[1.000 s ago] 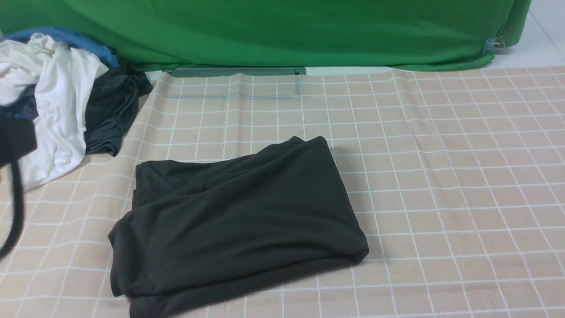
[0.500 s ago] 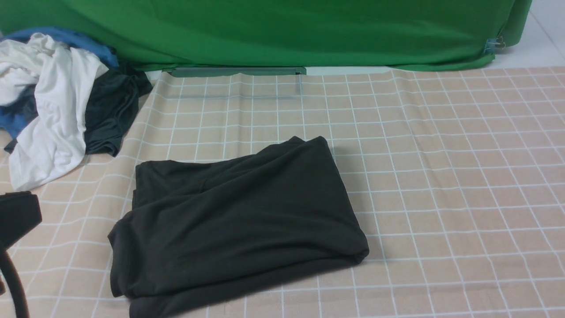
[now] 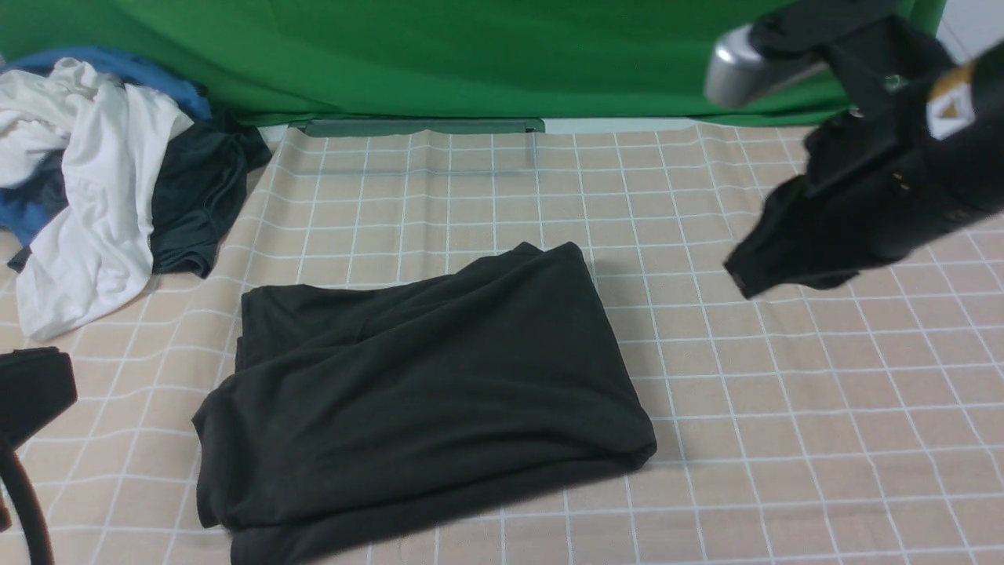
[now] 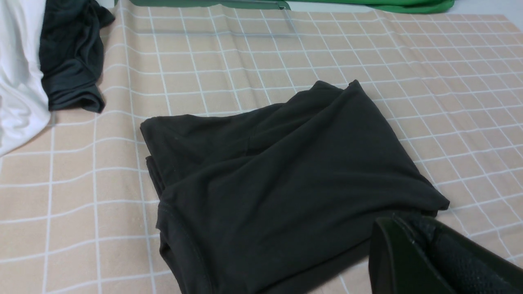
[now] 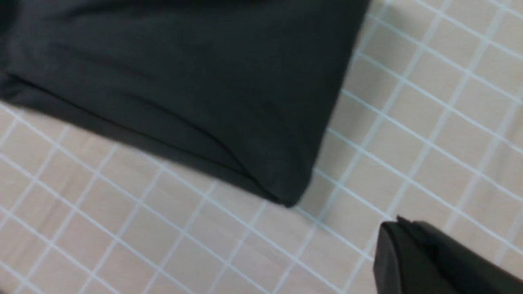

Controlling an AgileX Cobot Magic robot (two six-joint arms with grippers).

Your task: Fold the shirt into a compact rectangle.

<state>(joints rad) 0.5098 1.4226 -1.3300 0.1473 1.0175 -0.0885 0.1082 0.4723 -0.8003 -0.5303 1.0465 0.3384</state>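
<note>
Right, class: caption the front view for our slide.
Folded black shirt lies on the checked cloth; both shut grippers, left and right, hold nothing.

Black right arm (image 3: pixel 871 196) with silver cylinder, yellow-white marking.

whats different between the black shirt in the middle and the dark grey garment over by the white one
The black shirt lies folded into a rough rectangle, alone in the middle of the checked cloth; the dark grey garment is crumpled, unfolded, at the far left edge. The shirt touches no other clothing, while the grey garment sits against the white garment. The shirt shows more area and looks blacker. Both are dark, plain fabric, and no gripper touches either.
</note>
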